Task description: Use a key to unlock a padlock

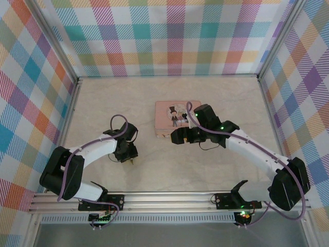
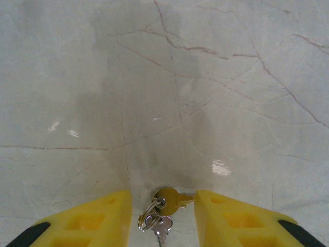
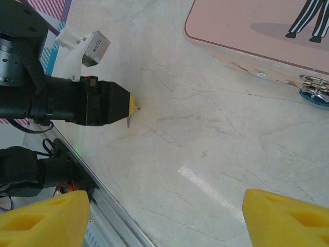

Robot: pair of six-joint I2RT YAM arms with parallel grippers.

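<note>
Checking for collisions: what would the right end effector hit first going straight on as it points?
Most likely bare pale marbled tabletop; the pink rectangular tin and small blue padlock lie off to one side.

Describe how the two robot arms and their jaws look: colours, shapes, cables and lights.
Both the left arm and right arm have white rounded links between bulky black joints. A purple cable loops along each. Small green lights glow on the right one. The jaws are bright yellow, blocky wedges.
</note>
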